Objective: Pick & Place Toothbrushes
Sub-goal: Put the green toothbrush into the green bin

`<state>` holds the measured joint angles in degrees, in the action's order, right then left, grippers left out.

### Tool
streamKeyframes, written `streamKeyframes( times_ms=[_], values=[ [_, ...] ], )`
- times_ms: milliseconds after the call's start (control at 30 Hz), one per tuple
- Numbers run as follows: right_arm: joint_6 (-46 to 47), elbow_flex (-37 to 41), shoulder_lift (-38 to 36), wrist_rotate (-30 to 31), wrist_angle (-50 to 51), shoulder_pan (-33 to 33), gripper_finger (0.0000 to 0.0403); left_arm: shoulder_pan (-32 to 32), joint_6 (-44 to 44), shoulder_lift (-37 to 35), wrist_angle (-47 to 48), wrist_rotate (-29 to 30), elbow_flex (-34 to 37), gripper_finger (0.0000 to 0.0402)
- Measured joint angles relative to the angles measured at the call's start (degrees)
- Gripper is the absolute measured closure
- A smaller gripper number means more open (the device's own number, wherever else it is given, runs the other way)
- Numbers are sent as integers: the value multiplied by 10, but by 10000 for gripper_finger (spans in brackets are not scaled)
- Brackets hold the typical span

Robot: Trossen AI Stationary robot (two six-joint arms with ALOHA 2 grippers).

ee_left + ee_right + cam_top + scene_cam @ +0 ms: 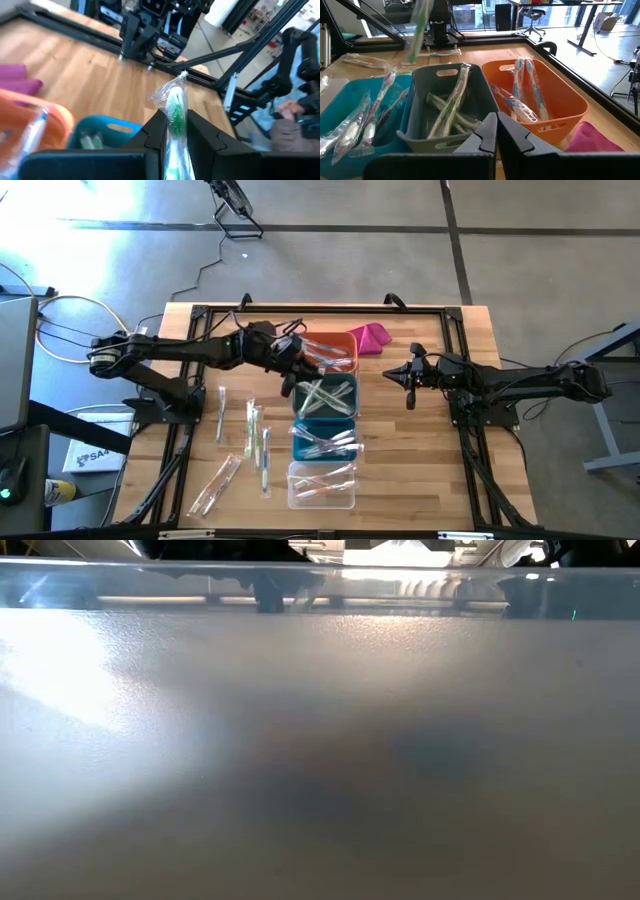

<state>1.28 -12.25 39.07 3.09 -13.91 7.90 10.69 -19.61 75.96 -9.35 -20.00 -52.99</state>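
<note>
- I hold one green-bristled toothbrush in a clear glossy wrapper (pixel 174 112) between my left gripper's fingers (pixel 176 131), above the grey bin.
- Wrapped toothbrushes lying in the bins: blue in orange (pixel 525 82), green in grey (pixel 451 102), pink-white in teal (pixel 367 117).
- Several loose wrapped toothbrushes (pixel 256 435) lie on the wooden tabletop beside the bins.

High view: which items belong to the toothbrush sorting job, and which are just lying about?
Job: loose toothbrushes; green toothbrush in left gripper; orange bin, grey bin, teal bin, clear bin.
Lying about: magenta cloth; right gripper, idle.
</note>
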Motion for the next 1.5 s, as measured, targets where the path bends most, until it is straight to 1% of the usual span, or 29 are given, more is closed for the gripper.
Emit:
streamKeyframes(
  times_ms=[233, 533, 667, 900, 1000, 1200, 1500],
  values=[
    [0, 0, 0, 0, 0, 0, 398, 7, 58, 0, 0, 14, 0, 350],
    [0, 0, 0, 0, 0, 0, 398, 7, 97, 0, 0, 17, 0, 350],
    [0, 0, 0, 0, 0, 0, 398, 7, 104, 3, 5, 33, 0, 350],
    [0, 0, 0, 0, 0, 0, 398, 6, 119, 47, 4, 38, 0, 350],
    [0, 0, 0, 0, 0, 0, 398, 6, 129, 62, 0, 51, 0, 350],
    [-15, 0, 0, 0, 0, 0, 398, 5, 129, 76, 5, 51, 0, 350],
    [-14, 0, 0, 0, 0, 0, 398, 4, 134, 76, 20, 46, 0, 350]
  ],
)
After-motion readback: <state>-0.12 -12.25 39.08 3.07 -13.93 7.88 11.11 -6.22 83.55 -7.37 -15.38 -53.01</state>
